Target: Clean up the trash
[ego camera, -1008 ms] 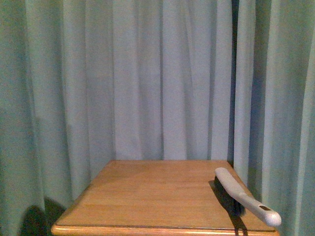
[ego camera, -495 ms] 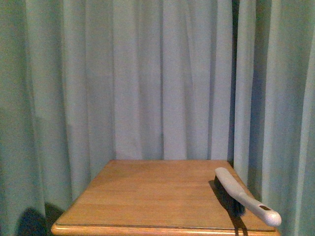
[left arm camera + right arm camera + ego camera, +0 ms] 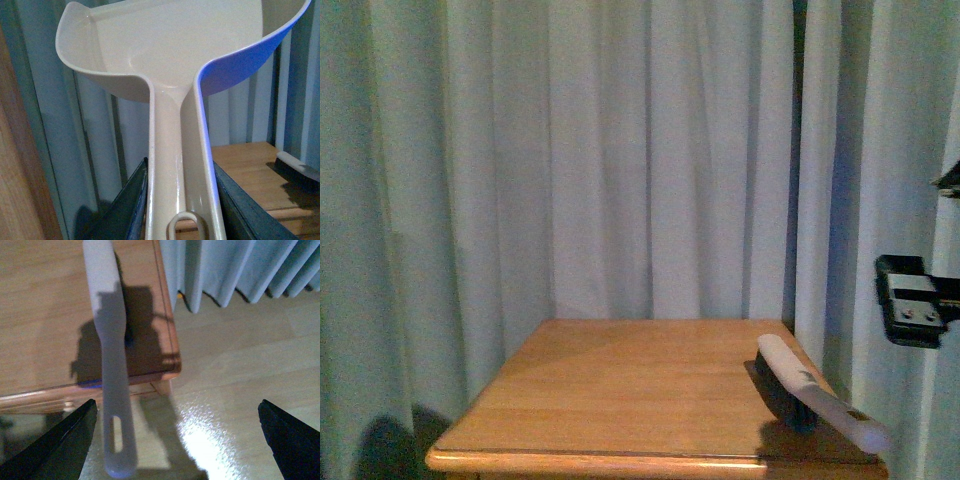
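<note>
The trash is out of view in every frame. My left gripper (image 3: 181, 210) is shut on the handle of a cream dustpan (image 3: 170, 55), held in the air with its empty scoop pointing away from the wrist. A grey hand brush (image 3: 802, 392) with dark bristles lies at the right side of the wooden table (image 3: 620, 400), its handle sticking out over the front edge. My right gripper (image 3: 175, 440) is open, well above the brush (image 3: 107, 335) handle's end and the floor, with nothing between its fingers.
Pale green curtains (image 3: 650, 150) hang close behind and beside the table. A black part of my right arm (image 3: 910, 300) shows at the right edge of the front view. Shiny pale floor (image 3: 240, 365) lies by the table's corner. The brush (image 3: 297, 170) also shows past the dustpan.
Part of my right arm has come into the front view at the right edge, and its shadow now falls on the brush handle. The brush and table have not moved.
</note>
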Robot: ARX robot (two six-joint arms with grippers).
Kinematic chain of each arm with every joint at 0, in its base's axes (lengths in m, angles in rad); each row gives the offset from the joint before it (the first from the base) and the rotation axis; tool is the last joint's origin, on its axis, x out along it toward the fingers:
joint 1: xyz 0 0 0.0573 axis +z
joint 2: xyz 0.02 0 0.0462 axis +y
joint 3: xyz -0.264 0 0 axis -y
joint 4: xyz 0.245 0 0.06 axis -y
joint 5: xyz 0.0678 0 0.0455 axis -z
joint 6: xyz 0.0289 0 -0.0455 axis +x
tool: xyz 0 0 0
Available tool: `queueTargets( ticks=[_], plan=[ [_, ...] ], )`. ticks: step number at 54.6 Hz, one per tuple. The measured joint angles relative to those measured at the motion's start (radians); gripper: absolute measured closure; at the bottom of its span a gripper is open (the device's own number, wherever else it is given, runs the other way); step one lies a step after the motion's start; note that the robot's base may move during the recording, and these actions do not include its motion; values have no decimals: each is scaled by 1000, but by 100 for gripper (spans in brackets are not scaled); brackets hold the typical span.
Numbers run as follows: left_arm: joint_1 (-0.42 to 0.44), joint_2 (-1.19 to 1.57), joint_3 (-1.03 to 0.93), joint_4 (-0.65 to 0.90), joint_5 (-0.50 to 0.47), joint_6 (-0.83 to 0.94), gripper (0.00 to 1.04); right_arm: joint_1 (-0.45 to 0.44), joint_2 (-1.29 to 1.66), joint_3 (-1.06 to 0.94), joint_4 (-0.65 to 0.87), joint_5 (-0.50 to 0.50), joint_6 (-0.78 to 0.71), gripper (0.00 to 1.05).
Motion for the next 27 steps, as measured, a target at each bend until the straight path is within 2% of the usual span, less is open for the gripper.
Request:
queueTargets(
  ticks=[6,27],
  plan=[
    [0,0,0,0,0,0,76,27,146,110,-55,-10,56,7],
    [0,0,0,0,0,0,76,40,278,177,-79,-30,110,7]
  ],
)
